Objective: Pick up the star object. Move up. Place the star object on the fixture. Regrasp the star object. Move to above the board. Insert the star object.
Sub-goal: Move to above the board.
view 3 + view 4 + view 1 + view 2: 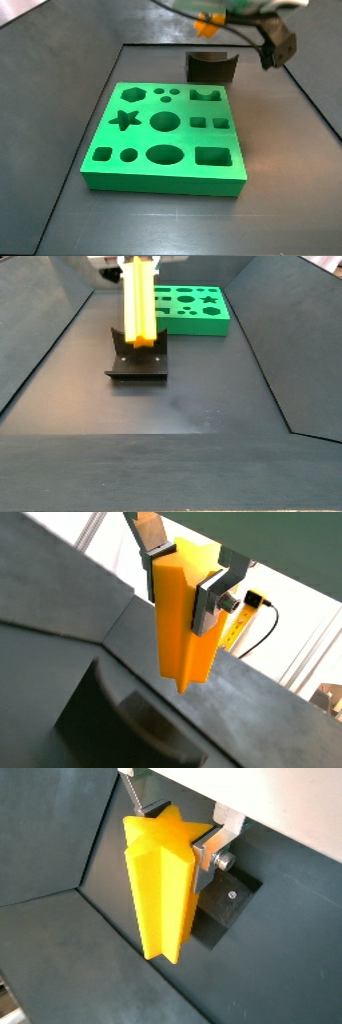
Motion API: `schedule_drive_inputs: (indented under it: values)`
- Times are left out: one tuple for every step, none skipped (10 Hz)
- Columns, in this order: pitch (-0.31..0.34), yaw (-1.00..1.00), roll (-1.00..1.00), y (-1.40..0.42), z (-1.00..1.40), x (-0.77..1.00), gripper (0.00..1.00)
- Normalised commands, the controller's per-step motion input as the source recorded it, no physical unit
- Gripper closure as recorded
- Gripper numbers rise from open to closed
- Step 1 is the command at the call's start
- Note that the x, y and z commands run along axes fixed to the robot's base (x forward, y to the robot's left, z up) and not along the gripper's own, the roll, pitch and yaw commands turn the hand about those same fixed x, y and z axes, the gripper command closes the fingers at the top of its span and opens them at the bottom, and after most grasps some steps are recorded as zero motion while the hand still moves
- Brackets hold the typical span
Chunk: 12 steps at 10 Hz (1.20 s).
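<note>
1. Dark grey surface (201, 396) with low walls around it carries the fixture and the board.
2. The star object (138, 301) hangs tilted, its low end leaning towards the camera in a side view, right above the fixture (138, 359).
3. In a side view its low end looks very near the fixture; I cannot tell if it touches.
4. The gripper (174, 828) is above the fixture, and its jaws pinch the star object near its top end, one silver finger (211, 597) on each side.
5. So the star object sticks out below the jaws, towards the fixture.
6. I think the next move is to carry it away from the fixture.
7. The board (167, 140) lies beside the fixture, on the far side from the camera in a side view (194, 308).
</note>
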Motion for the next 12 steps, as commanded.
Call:
schedule_drive_inputs:
  values:
    - [0.176, 0.07, -0.05, 0.02, 1.00, -0.13, 1.00]
    - [0.154, 0.10, -0.06, 0.02, 1.00, -0.12, 1.00]
    - [0.107, 0.13, -0.06, 0.02, 1.00, -0.12, 1.00]
    - [0.075, 0.13, -0.06, 0.02, 1.00, -0.11, 1.00]
    - [0.033, 0.13, -0.06, 0.01, 1.00, -0.10, 1.00]
    - [0.018, 0.12, -0.05, 0.01, 1.00, -0.10, 1.00]
    - [-0.011, 0.10, -0.05, 0.01, 1.00, -0.09, 1.00]
    - [-0.021, 0.08, -0.05, 0.01, 1.00, -0.09, 1.00]
    - [-0.028, 0.06, -0.05, 0.01, 1.00, -0.08, 1.00]
    - [-0.030, 0.04, -0.05, 0.01, 0.87, -0.07, 1.00]
    - [-0.023, 0.02, -0.06, 0.00, 0.65, -0.05, 1.00]
    - [-0.010, 0.00, -0.06, 0.00, 0.50, -0.04, 1.00]
